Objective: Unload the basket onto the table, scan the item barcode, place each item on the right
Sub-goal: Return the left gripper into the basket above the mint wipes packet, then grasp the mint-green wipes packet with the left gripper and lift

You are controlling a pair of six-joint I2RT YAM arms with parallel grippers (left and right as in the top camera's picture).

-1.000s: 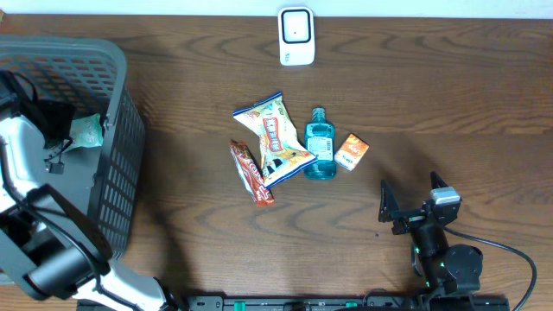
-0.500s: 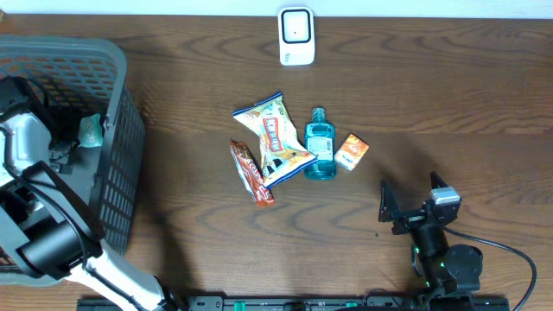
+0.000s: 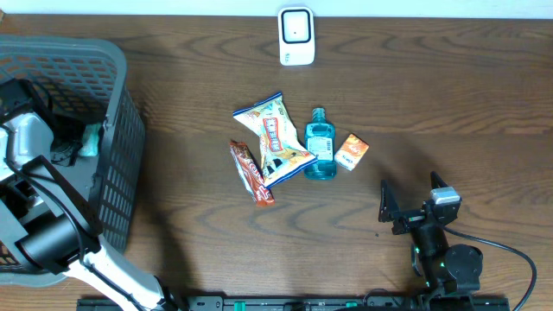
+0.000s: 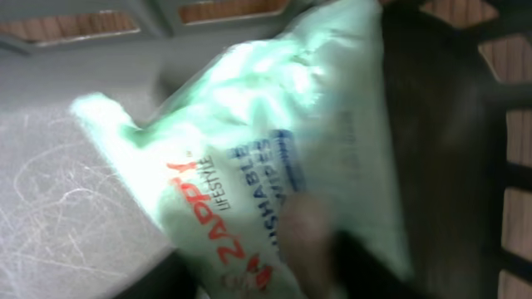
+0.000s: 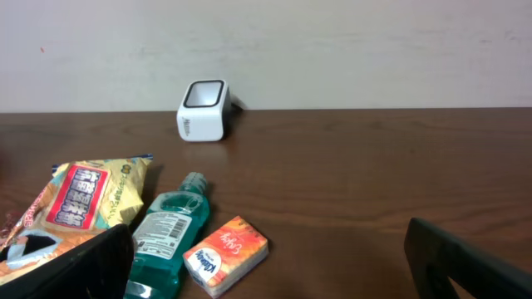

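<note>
A pale green wipes pack (image 3: 89,138) lies inside the grey basket (image 3: 108,65) at the left. My left gripper (image 3: 73,145) reaches down into the basket right against it. In the left wrist view the pack (image 4: 266,158) fills the blurred frame, and dark fingers (image 4: 374,270) flank its lower end. The blur hides whether they clamp it. The white scanner (image 3: 295,34) stands at the table's far edge. My right gripper (image 3: 413,203) rests open near the front right with nothing between its fingers (image 5: 83,266).
Mid-table lie a snack bag (image 3: 272,138), a red chocolate bar (image 3: 252,173), a teal mouthwash bottle (image 3: 320,147) and an orange tissue pack (image 3: 352,151). The basket's mesh walls close in around the left arm.
My left arm has sunk deeper into the basket onto the wipes pack, and the pack has shifted slightly toward the front. The right arm has stayed put.
</note>
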